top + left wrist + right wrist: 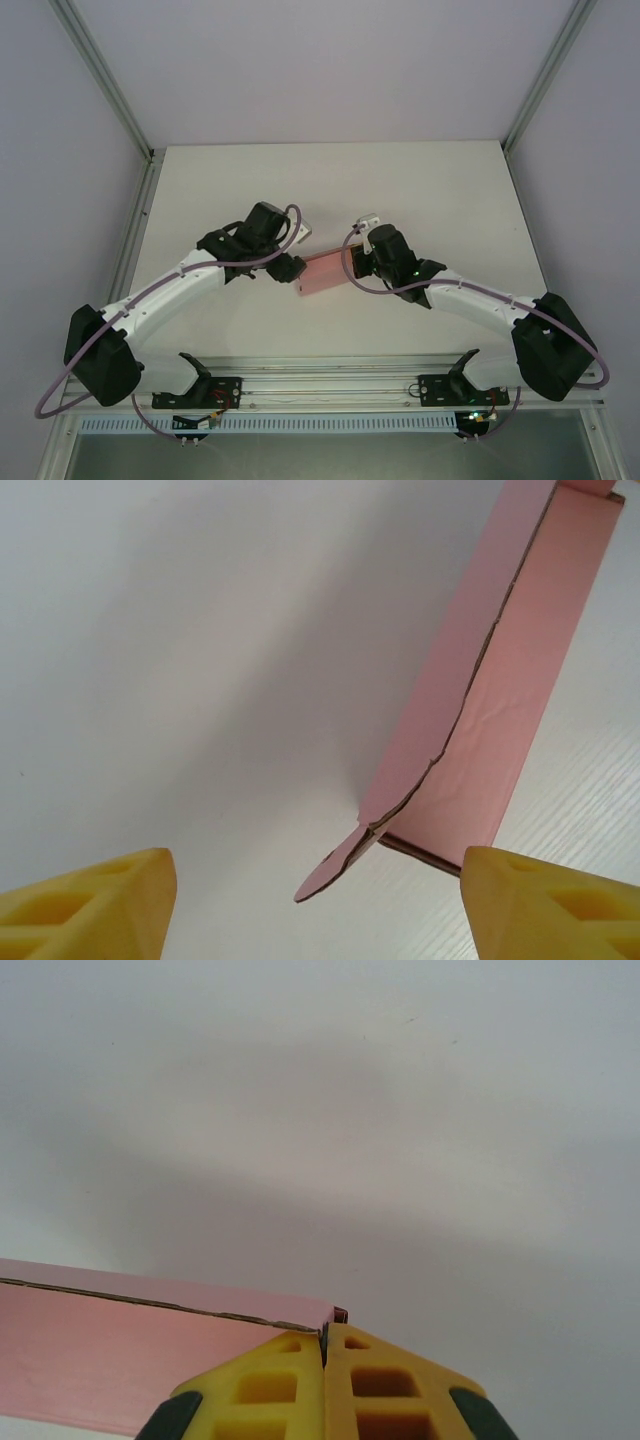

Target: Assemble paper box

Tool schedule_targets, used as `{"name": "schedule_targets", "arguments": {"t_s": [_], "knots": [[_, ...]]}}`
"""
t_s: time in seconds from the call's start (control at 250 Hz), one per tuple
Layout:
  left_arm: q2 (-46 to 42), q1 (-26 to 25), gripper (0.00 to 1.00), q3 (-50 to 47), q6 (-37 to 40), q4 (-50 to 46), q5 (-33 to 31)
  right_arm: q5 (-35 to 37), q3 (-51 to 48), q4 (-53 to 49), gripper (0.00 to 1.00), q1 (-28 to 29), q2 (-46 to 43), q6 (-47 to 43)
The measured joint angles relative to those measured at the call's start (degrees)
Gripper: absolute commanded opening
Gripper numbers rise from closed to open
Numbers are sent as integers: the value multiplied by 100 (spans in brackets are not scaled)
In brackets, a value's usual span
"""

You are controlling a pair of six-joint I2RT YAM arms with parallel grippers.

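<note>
Top external view: the pink paper box point(322, 273) is held up over mid-worktop point(400, 190), right between the two arms. Right wrist cam has the right jaws pinched tight on the box's point(120, 1360) top corner. Left jaws are spread wide, with the box's point(500, 730) near end and its loose rounded flap just ahead, not touching either finger.

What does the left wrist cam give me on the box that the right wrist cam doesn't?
Left wrist: the left gripper open, fingers wide apart, and a rounded tab sticking out loose at the near end of the paper box. Right wrist: the right gripper shut on a corner edge of the paper box. Both: the pink card wall and the white table.
</note>
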Motion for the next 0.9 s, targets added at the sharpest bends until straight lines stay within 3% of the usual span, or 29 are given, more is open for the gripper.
{"name": "schedule_targets", "arguments": {"t_s": [0.128,0.339,0.695,0.779,0.898], "knots": [[146,4,50,44,0,-94,0,35,72,-122,0,35,17,0],[415,22,48,81,55,-105,-2,66,164,-247,0,70,52,0],[654,81,10,155,76,-127,-2,127,260,-424,0,70,70,4],[688,79,3,175,9,-127,-4,127,269,-420,0,74,96,4],[726,81,1,243,-374,-127,-2,197,299,-415,0,85,144,15]]}}
